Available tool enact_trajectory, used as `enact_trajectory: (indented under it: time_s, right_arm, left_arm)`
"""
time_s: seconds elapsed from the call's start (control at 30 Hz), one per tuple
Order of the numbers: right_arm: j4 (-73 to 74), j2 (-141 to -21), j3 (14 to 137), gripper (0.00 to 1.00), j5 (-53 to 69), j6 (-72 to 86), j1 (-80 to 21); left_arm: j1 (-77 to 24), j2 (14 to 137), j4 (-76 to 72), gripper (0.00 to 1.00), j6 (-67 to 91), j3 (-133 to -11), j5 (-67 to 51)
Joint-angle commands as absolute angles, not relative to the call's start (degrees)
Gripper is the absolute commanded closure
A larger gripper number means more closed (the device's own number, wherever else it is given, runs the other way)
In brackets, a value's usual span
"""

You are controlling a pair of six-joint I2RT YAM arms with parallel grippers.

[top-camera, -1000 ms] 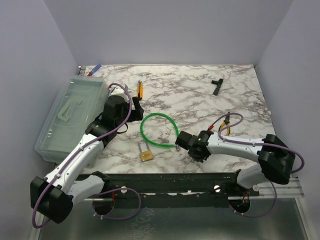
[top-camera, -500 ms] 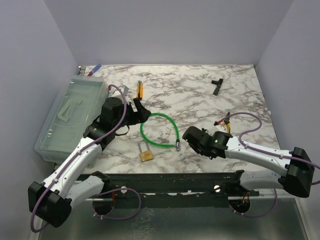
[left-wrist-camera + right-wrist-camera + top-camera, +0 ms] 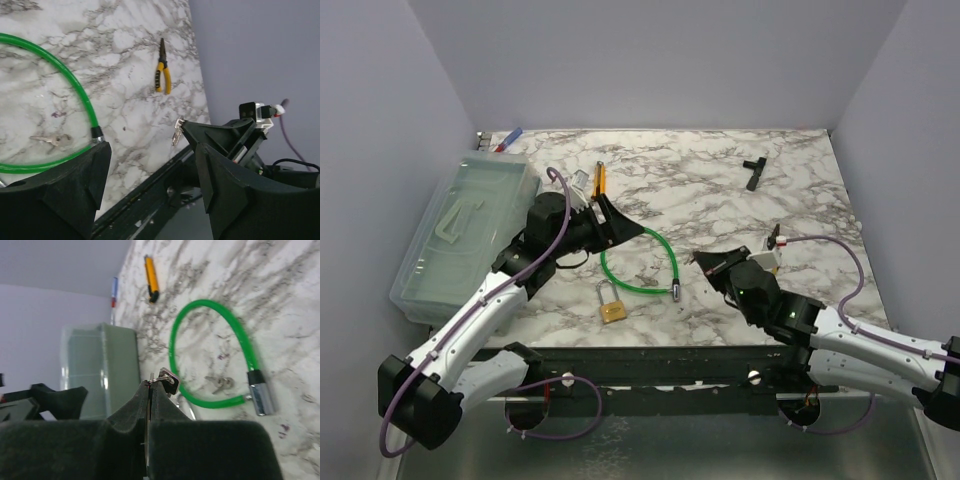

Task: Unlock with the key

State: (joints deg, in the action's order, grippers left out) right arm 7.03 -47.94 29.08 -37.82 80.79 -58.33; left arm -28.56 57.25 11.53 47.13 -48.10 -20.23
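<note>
My right gripper [image 3: 704,262] is shut on a tiny silvery key [image 3: 168,379] on a small ring, held up above the table; the same key [image 3: 176,133] shows at its tip in the left wrist view. A second small key [image 3: 52,140] lies flat inside the green cable loop [image 3: 638,262]. The brass padlock [image 3: 611,311] lies near the front edge, below the loop, touched by neither gripper. My left gripper [image 3: 614,226] hovers open at the loop's upper left, nothing between its fingers [image 3: 55,190].
A clear plastic box [image 3: 460,235] fills the left side. A yellow cutter [image 3: 599,180] lies behind the left gripper. A black T-shaped tool [image 3: 753,172] sits at the back right. Yellow-handled pliers [image 3: 162,75] lie right of the loop.
The right arm has stretched out and lifted, its gripper turning toward the left arm with the key still held. The left gripper has moved right toward the loop, its jaws a little narrower.
</note>
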Motion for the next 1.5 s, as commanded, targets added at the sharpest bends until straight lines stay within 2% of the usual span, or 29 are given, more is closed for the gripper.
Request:
enact_trajectory:
  time_s: [0.0, 0.13, 0.4, 0.63, 1.47]
  right_arm:
    - [-4.5, -47.6, 30.9, 1.00, -43.9, 79.6, -58.3]
    - [-3.0, -48.7, 33.8, 1.00, -45.8, 83.4, -58.3]
    - [-16.3, -52.2, 34.2, 1.00, -46.1, 76.1, -58.3]
    - [-18.3, -52.7, 34.2, 1.00, -45.5, 78.4, -58.3]
    - [-16.0, -52.7, 36.1, 1.00, -42.9, 83.5, -58.2]
  left_arm:
    - [-29.9, 58.2, 2.4, 0.26, 60.7, -48.5, -24.6]
    - [-31.5, 59.1, -4.5, 0.29, 67.3, -46.4, -25.0]
    - [-34.8, 61.5, -12.5, 0.39, 74.7, -44.7, -24.3]
    - [-35.6, 62.5, -15.7, 0.47, 75.7, -43.2, -22.9]
    - [-39.3, 65.7, -28.7, 0.61, 71.8, -40.0, -18.6]
